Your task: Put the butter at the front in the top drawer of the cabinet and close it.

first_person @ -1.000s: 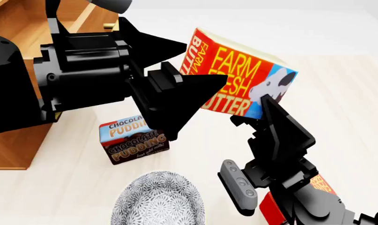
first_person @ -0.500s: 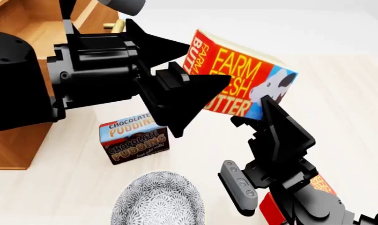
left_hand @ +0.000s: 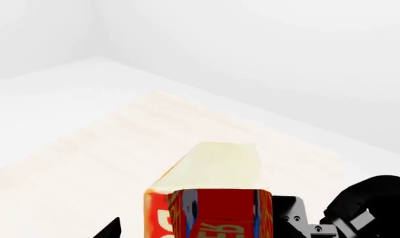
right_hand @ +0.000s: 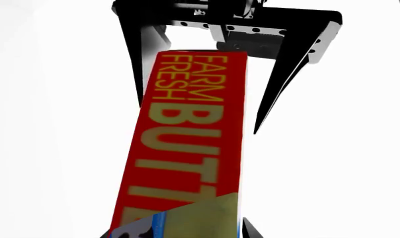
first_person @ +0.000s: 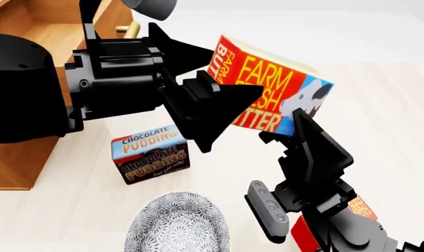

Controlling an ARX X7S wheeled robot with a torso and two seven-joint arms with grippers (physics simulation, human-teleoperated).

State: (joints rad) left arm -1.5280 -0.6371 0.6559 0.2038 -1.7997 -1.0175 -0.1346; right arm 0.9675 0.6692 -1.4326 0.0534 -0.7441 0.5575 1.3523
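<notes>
The butter (first_person: 275, 92), a red-and-orange "FARM FRESH BUTTER" carton, hangs tilted in the air over the table. My right gripper (first_person: 299, 113) is shut on its lower, cow-panel end (right_hand: 180, 233). My left gripper (first_person: 236, 71) is open and straddles the carton's other end, one finger in front of it and one behind. In the right wrist view the left gripper (right_hand: 200, 119) shows a gap beside the carton (right_hand: 186, 144). The left wrist view has the carton (left_hand: 216, 198) between its fingers. The cabinet (first_person: 16, 163) stands at the left with its top drawer (first_person: 37, 23) open and its brass handle (first_person: 132, 30) showing.
A "CHOCOLATE PUDDING" box (first_person: 150, 155) sits on the table below the left gripper. A patterned bowl (first_person: 176, 223) is at the front edge. A second butter carton (first_person: 362, 207) lies at the front right, mostly hidden behind my right arm.
My left arm has slid to the right, bringing its open fingers further along the carton. The butter and the right gripper have hardly moved.
</notes>
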